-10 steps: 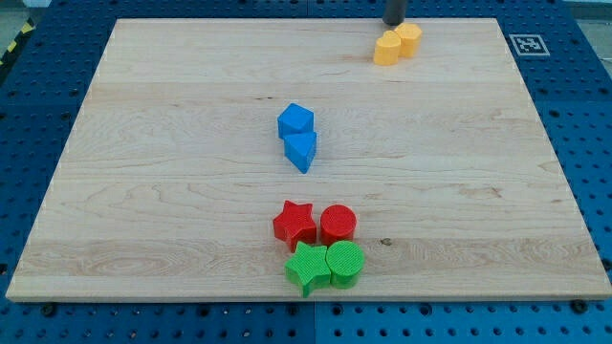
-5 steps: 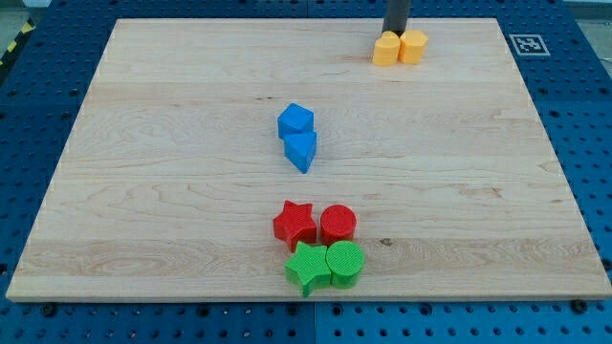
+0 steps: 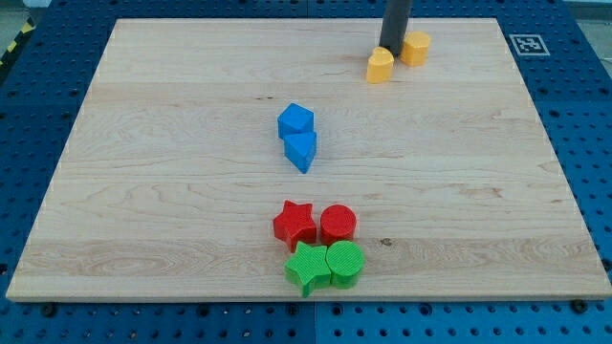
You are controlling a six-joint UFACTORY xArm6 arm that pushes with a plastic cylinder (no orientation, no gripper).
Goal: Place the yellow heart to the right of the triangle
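Camera view: my tip between yellow heart and yellow block.

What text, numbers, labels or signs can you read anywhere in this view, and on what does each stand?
No readable words or numbers anywhere.
Square black-and-white coded marker on the blue table, just right of the wooden board's top right corner: a pattern, no text.
Yellow-and-black striped strip at the view's top left: hazard striping, no text.
The coloured blocks carry no markings.

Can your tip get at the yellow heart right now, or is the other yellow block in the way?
Probably yes. My tip sits between the two yellow blocks, right at the yellow heart on its upper right side. The other yellow block lies to the view's right, clear of that contact.
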